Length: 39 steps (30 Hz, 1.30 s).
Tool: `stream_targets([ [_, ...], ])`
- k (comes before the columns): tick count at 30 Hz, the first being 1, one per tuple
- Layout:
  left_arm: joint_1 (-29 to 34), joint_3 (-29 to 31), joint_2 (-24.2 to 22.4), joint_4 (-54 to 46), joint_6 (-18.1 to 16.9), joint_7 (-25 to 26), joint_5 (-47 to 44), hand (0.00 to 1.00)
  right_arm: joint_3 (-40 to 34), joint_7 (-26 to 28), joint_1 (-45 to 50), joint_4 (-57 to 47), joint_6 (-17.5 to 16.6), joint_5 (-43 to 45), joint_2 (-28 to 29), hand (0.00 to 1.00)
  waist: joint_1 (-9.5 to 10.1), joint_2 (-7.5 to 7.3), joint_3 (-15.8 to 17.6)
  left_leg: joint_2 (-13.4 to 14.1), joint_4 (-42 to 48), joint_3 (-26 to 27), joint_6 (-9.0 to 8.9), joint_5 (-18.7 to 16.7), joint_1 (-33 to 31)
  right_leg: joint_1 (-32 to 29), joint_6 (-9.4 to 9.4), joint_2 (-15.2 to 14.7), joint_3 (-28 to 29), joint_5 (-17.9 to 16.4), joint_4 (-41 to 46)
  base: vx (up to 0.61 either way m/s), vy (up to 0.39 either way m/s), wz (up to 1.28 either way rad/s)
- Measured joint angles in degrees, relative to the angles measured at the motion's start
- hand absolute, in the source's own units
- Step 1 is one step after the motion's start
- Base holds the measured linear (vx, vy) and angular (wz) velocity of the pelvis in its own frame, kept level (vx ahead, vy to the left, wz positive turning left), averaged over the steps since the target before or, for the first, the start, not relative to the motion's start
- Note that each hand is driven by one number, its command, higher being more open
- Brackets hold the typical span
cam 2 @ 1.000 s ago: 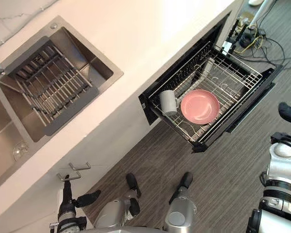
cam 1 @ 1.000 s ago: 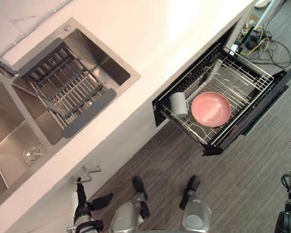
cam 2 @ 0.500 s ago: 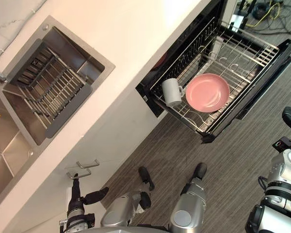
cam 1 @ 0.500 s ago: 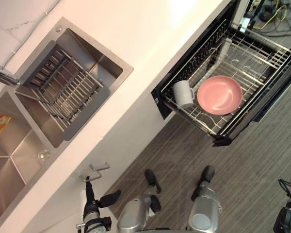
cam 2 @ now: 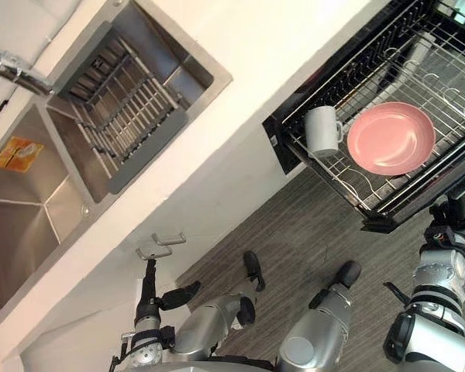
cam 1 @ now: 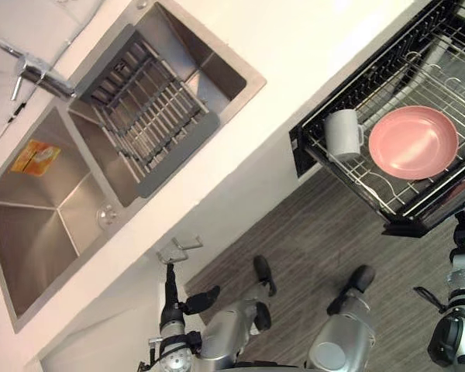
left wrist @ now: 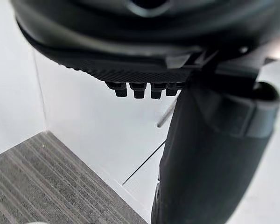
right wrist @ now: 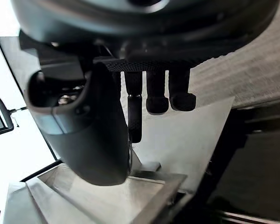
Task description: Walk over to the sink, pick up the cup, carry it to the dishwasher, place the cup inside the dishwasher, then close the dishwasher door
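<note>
The white worktop (cam 1: 294,70) and its steel sink (cam 1: 39,232) lie well beyond the left hand (cam 1: 170,291), whose fingers stretch out straight and empty, just below a cabinet handle (cam 1: 178,249). The pulled-out dishwasher rack (cam 1: 395,203) sits just above the right hand (cam 2: 452,211), whose fingers are drawn shut, holding nothing. In the rack lies a pink plate (cam 1: 413,142), and the cup (cam 1: 342,134) stands further to that hand's left.

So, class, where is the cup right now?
In the left eye view the cup sits in the open dishwasher rack at right, just left of the pink plate.
</note>
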Motion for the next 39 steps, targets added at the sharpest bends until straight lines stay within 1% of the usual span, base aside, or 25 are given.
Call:
stream_targets([
  [4, 0.08, 0.00, -0.68, 0.42, -0.83, -0.29, -0.80, 1.00, 0.04, 0.00, -2.23, 1.53, -1.19, 0.56, -0.05, 0.00, 0.02, 0.70, 0.14, -0.81, -0.03, -3.07, 0.00, 0.61, -0.87, 0.22, 0.01, -1.72, -2.27, -1.38, 2.71, -0.03, -0.013, 0.39],
  [7, 0.20, -0.19, -1.09, 0.54, -1.07, -1.31, -1.68, 1.00, 0.58, -0.08, -4.77, 2.01, -0.71, 0.52, -0.32, 0.00, 0.13, 1.37, 0.20, -1.27, -0.02, -5.65, -0.04, 1.51, -1.52, 1.01, 0.02, -2.90, -4.71, -2.41, 4.74, -0.03, -0.029, 0.42],
  [9, 0.61, -0.74, -1.08, 0.36, -1.28, -1.95, -2.59, 1.00, 3.25, -0.73, -8.57, 3.91, -0.05, -0.41, -1.03, 0.00, 0.35, 1.51, 0.09, -1.56, 0.00, -7.49, -0.07, 2.34, -2.15, 1.18, 0.08, -3.88, -6.44, -3.33, 6.86, -0.03, -0.050, 0.44],
  [10, 0.61, -0.90, -1.09, 0.21, -1.28, -2.19, -2.93, 1.00, 4.79, -1.11, -10.41, 4.97, 0.54, -1.07, -1.80, 0.00, 0.74, 1.53, 0.08, -1.63, 0.00, -8.06, 0.11, 2.63, -2.33, 1.19, 0.08, -4.25, -6.94, -3.78, 7.79, -0.04, -0.058, 0.34],
  [12, 0.61, -0.91, -1.20, -0.08, -1.42, -2.87, -3.34, 1.00, 7.22, -1.82, -13.57, 6.71, 1.67, -3.86, -3.63, 0.00, 1.69, 1.67, -0.02, -1.78, 0.00, -9.15, -0.16, 3.04, -2.62, 1.30, 0.00, -4.95, -7.92, -4.60, 9.29, -0.04, -0.054, 0.35],
  [14, 0.61, -0.91, -1.30, -0.24, -1.41, -3.72, -3.40, 1.00, 11.10, -3.51, -19.37, 10.46, 4.18, -10.39, -7.04, 0.00, 2.46, 2.03, -0.28, -2.07, 0.01, -11.00, -0.41, 3.71, -3.30, 1.52, -0.39, -6.03, -9.71, -6.10, 11.47, -0.03, -0.055, 0.45],
  [15, 0.61, -0.90, -1.40, -0.61, -1.45, -3.99, -3.52, 1.00, 13.21, -3.84, -22.49, 12.25, 5.69, -13.69, -8.73, 0.00, 3.41, 2.13, -0.35, -2.17, 0.01, -11.65, -0.57, 3.98, -3.36, 1.60, -0.54, -6.58, -10.27, -6.86, 12.56, -0.03, -0.079, 0.47],
  [16, 0.61, -0.92, -1.41, -0.74, -1.44, -4.66, -3.54, 1.00, 16.11, -4.95, -25.71, 13.85, 7.47, -17.72, -10.51, 0.00, 4.24, 2.50, -0.63, -2.35, 0.01, -12.94, -0.29, 4.37, -3.36, 2.40, -0.59, -7.10, -11.54, -7.92, 13.61, -0.02, -0.084, 0.42],
  [18, 0.68, -0.90, -1.41, -0.99, -1.39, -5.01, -4.13, 1.00, 18.85, -5.66, -28.84, 15.70, 8.84, -21.40, -11.67, 0.00, 5.08, 2.68, -0.76, -2.45, 0.02, -13.94, -0.32, 4.59, -3.43, 3.00, -0.48, -7.56, -12.72, -8.84, 14.71, 0.01, -0.086, 0.33],
  [20, 0.82, -0.80, -1.32, -1.66, -0.80, -5.73, -4.44, 1.00, 20.67, -6.20, -31.49, 17.04, 9.79, -23.77, -12.30, 0.00, 6.06, 2.94, -0.96, -2.49, 0.03, -15.12, -0.09, 5.11, -3.64, 3.63, -0.50, -7.82, -14.04, -9.61, 15.55, 0.05, -0.097, 0.30],
  [21, 1.07, -0.71, -1.27, -2.29, -0.52, -6.41, -4.43, 1.00, 21.35, -7.55, -33.56, 18.36, 10.54, -24.86, -12.55, 0.00, 6.66, 3.03, -1.03, -2.50, 0.04, -15.89, 0.10, 5.36, -3.83, 3.95, -0.18, -7.88, -14.83, -9.85, 16.05, 0.08, -0.120, 0.28],
  [22, 1.23, -0.51, -1.28, -2.49, -0.45, -6.71, -4.44, 1.00, 21.34, -8.22, -34.05, 19.39, 10.58, -25.01, -12.97, 0.00, 6.64, 3.00, -1.01, -2.48, 0.04, -16.18, 0.11, 5.41, -3.82, 4.30, -0.16, -7.87, -15.29, -9.88, 16.24, 0.10, -0.140, 0.21],
  [23, 1.21, -0.30, -1.22, -2.59, -0.16, -7.54, -4.43, 1.00, 22.61, -8.01, -34.43, 19.85, 11.45, -26.24, -14.14, 0.00, 6.61, 2.91, -0.94, -2.53, 0.05, -16.50, 0.11, 5.42, -3.69, 4.73, -0.24, -7.82, -15.57, -9.93, 16.21, 0.06, -0.093, 0.10],
  [26, 1.19, -0.31, -1.07, -2.67, 0.14, -8.73, -4.42, 1.00, 25.06, -9.27, -36.06, 19.99, 13.13, -30.07, -14.84, 0.00, 6.59, 2.91, -0.94, -2.60, 0.07, -16.77, 0.09, 5.40, -3.57, 5.08, -0.04, -7.86, -15.78, -10.26, 16.19, 0.02, -0.070, 0.04],
  [27, 1.19, -0.27, -1.06, -2.66, 0.16, -8.78, -4.44, 1.00, 25.14, -10.07, -36.77, 20.53, 13.50, -30.69, -14.82, 0.00, 6.66, 2.91, -0.94, -2.50, 0.07, -16.88, 0.05, 5.38, -3.61, 5.08, -0.33, -7.82, -15.89, -10.59, 16.26, -0.02, -0.063, 0.05],
  [29, 1.19, -0.16, -1.04, -2.69, 0.05, -9.11, -4.41, 1.00, 25.15, -11.16, -37.99, 21.91, 13.60, -32.16, -14.74, 0.00, 7.01, 2.92, -0.95, -2.23, 0.07, -16.94, -0.41, 5.05, -3.62, 5.08, -0.47, -7.60, -15.93, -10.80, 16.15, -0.03, -0.064, 0.00],
  [31, 1.18, 0.41, -0.99, -2.67, -0.08, -9.75, -4.34, 1.00, 25.15, -12.01, -38.14, 22.14, 13.62, -33.91, -14.73, 0.00, 7.44, 2.90, -0.93, -1.76, 0.07, -16.95, -0.51, 4.98, -3.66, 5.10, -0.61, -7.02, -15.99, -10.85, 15.88, -0.03, -0.072, -0.04],
  [34, 1.19, 0.91, -0.74, -2.48, -0.21, -9.76, -4.35, 1.00, 25.00, -12.23, -38.14, 22.45, 13.62, -35.12, -14.64, 0.00, 7.97, 2.86, -0.91, -0.78, 0.13, -16.94, -0.71, 5.04, -3.69, 5.26, -0.86, -5.63, -16.13, -10.76, 14.98, 0.00, -0.097, -0.05],
  [35, 1.19, 0.92, -0.52, -2.24, -0.34, -9.75, -4.37, 1.00, 24.78, -12.12, -38.13, 22.60, 13.62, -34.89, -14.54, 1.00, 8.01, 2.82, -0.87, -0.41, 0.18, -16.92, -0.76, 5.07, -3.69, 5.42, -0.96, -5.05, -16.24, -10.70, 14.44, 0.03, -0.120, -0.05],
  [37, 1.19, 0.97, -0.12, -1.85, -0.51, -9.75, -4.37, 1.00, 23.33, -10.80, -37.67, 22.92, 13.53, -34.83, -14.44, 1.00, 8.07, 2.54, -0.66, 0.25, 0.28, -16.91, -0.90, 5.01, -3.66, 5.88, -1.15, -3.92, -16.58, -10.52, 13.34, 0.04, -0.102, -0.04],
  [38, 1.21, 1.26, 0.00, -1.63, -0.56, -9.75, -4.37, 1.00, 21.61, -9.79, -36.67, 22.95, 12.83, -34.79, -14.04, 1.00, 8.12, 2.49, -0.62, 0.67, 0.44, -16.91, -1.10, 4.85, -3.58, 6.29, -1.27, -3.17, -16.74, -10.36, 12.52, 0.05, -0.083, -0.07],
  [39, 1.21, 1.58, 0.23, -0.61, -0.65, -9.75, -4.37, 1.00, 19.41, -7.72, -33.95, 22.46, 10.38, -34.67, -13.32, 1.00, 8.25, 2.07, -0.31, 1.14, 0.71, -16.81, -1.53, 4.47, -3.25, 6.96, -1.21, -2.34, -16.82, -10.20, 11.66, 0.07, -0.102, -0.06],
])
